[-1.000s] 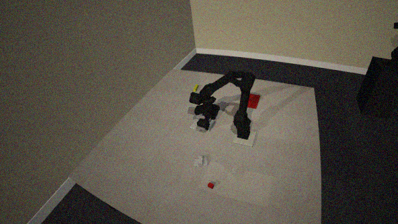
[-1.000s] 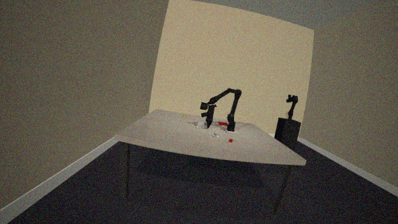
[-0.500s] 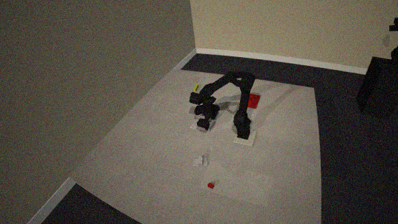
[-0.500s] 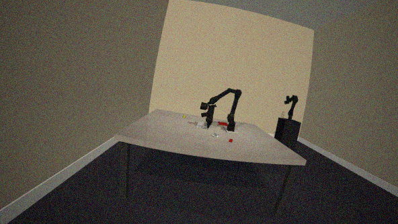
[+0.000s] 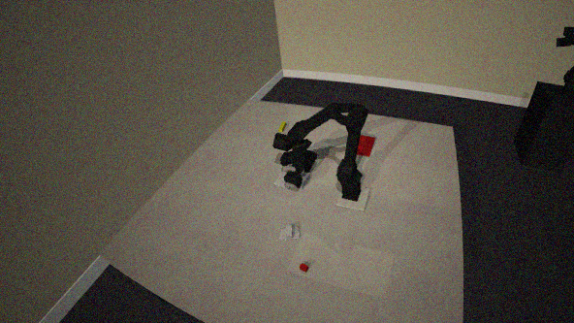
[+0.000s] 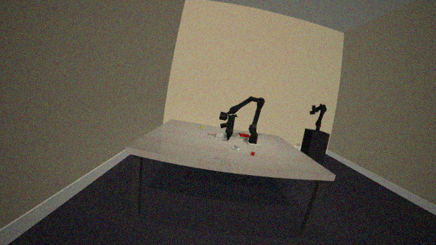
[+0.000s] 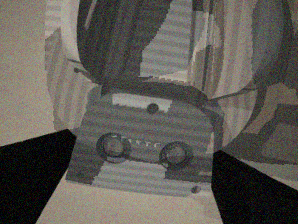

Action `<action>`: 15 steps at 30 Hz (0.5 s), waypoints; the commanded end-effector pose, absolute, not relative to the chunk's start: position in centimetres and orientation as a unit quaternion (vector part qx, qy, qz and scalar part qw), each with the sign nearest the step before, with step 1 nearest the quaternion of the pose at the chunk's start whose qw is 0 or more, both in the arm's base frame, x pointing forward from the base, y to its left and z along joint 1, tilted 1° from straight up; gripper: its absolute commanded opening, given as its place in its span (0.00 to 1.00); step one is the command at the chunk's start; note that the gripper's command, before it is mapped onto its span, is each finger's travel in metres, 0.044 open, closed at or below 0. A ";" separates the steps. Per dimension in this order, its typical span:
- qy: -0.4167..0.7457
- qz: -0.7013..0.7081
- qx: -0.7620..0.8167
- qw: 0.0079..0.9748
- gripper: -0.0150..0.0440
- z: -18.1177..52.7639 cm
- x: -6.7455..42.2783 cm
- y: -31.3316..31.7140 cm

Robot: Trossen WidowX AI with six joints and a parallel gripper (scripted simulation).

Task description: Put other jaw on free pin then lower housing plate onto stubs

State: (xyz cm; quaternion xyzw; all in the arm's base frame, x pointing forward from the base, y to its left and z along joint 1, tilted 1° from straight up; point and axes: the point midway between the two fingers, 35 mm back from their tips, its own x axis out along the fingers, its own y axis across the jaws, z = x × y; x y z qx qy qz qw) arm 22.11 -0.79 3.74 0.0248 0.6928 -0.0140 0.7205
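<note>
The grey housing plate (image 7: 142,127) fills the middle of the wrist view. A round stub shows in each of its two holes; I cannot tell if it sits fully down and level. Two curved shiny jaws (image 7: 62,102) (image 7: 240,112) run from under its far edge. Their pins and most of the gear teeth are hidden. My gripper (image 7: 144,144) (image 5: 293,182) (image 6: 228,138) is open, with its dark fingers wide at the plate's two side edges. The plate lies between the fingertips, close to both; any contact is too dim to tell.
A red square (image 5: 366,145) (image 6: 244,135) lies behind the arm. A yellow block (image 5: 282,127) (image 6: 201,127) is at the back left. A small pale part (image 5: 290,232) (image 6: 235,147) and a red cube (image 5: 303,267) (image 6: 252,154) lie in front. Another arm stands on a black pedestal (image 6: 315,143).
</note>
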 end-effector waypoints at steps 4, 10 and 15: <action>0.693 -0.014 0.025 0.721 1.00 3.7 22.1 -0.8; 0.693 -0.014 0.025 0.721 1.00 3.7 22.1 -0.8; 0.693 -0.014 0.025 0.721 1.00 3.9 22.1 -0.8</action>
